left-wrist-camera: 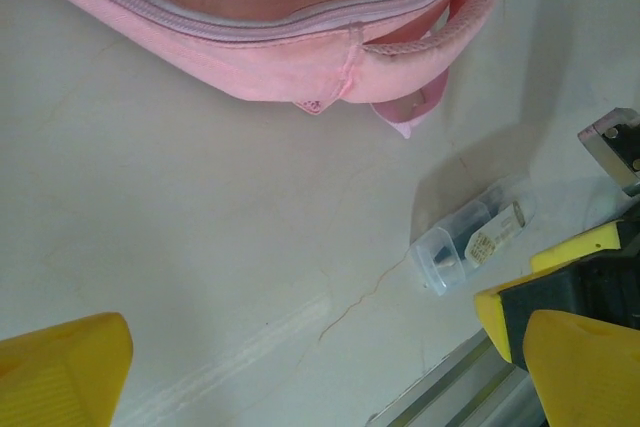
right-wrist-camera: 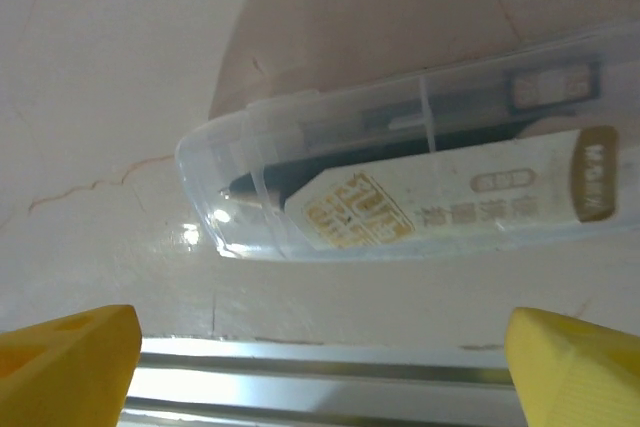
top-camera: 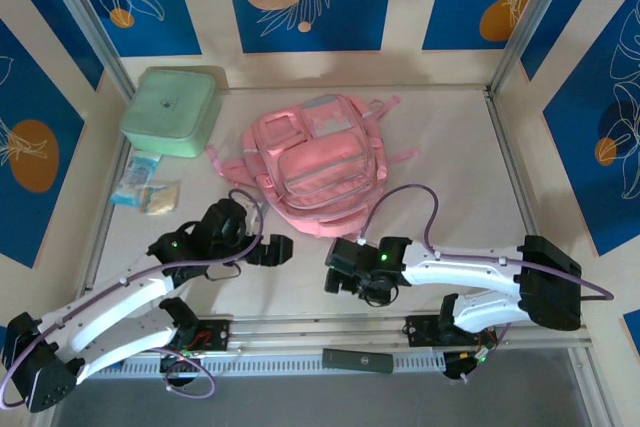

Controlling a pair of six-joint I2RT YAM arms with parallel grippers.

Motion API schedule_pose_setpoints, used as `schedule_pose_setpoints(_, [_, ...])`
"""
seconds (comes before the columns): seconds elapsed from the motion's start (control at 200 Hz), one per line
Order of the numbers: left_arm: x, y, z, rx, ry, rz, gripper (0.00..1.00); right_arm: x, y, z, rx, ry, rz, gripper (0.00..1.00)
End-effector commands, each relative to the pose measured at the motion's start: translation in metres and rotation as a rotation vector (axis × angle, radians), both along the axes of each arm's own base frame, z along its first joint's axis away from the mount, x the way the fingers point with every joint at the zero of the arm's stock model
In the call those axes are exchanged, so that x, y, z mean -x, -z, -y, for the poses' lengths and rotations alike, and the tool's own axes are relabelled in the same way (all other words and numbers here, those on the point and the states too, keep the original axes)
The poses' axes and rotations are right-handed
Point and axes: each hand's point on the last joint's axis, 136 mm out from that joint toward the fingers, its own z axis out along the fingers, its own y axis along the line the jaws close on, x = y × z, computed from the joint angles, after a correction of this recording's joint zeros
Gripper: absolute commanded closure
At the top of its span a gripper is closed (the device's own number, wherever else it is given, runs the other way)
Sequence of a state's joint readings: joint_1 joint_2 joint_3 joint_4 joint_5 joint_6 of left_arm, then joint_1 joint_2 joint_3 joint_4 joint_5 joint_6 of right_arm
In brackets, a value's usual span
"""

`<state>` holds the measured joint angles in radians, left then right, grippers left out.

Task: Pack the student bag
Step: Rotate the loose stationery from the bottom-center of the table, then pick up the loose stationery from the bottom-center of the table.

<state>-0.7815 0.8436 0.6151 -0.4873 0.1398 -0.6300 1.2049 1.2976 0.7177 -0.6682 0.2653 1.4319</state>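
Pink student bag [top-camera: 318, 162] ahead; left arm [top-camera: 115, 302], right arm [top-camera: 460, 269] low, inward (both jaws wide, empty).

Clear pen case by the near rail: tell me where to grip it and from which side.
Grip the clear pen case across its narrow width, around mid-length, coming straight down from above. It lies flat on the table, long and slim, with the metal rail close alongside, so a sideways approach looks cramped. The right gripper, fingers open, is nearest.
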Motion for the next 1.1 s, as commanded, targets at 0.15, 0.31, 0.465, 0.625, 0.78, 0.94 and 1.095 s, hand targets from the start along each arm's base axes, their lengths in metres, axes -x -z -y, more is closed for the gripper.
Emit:
schedule_pose_setpoints(0.15, [-0.004, 0.009, -0.014, -0.059, -0.051, 0.028, 0.00, -0.017, 0.016, 0.008, 0.031, 0.085, 0.025, 0.01])
schedule_pose_setpoints(0.31, [-0.008, 0.009, -0.016, -0.065, -0.066, 0.046, 0.01, -0.042, 0.011, 0.008, 0.008, 0.062, 0.073, 0.00])
schedule_pose_setpoints(0.465, [-0.010, 0.010, -0.018, -0.076, -0.080, 0.052, 0.01, -0.067, 0.006, 0.004, -0.020, 0.022, 0.095, 0.00])
schedule_pose_setpoints(0.625, [-0.011, 0.007, -0.019, -0.069, -0.094, 0.058, 0.01, -0.079, -0.003, 0.001, 0.024, -0.046, 0.110, 0.02])
schedule_pose_setpoints(0.78, [-0.012, 0.005, -0.016, -0.047, -0.099, 0.054, 0.01, -0.061, -0.003, 0.016, 0.132, -0.021, 0.072, 0.04])
schedule_pose_setpoints(0.94, [-0.011, 0.004, -0.013, -0.013, -0.107, 0.040, 0.01, -0.036, 0.007, 0.026, 0.215, 0.004, 0.022, 0.04])
schedule_pose_setpoints(1.095, [-0.011, 0.008, -0.010, 0.004, -0.115, 0.027, 0.01, -0.029, 0.018, 0.018, 0.204, 0.004, 0.007, 0.11])
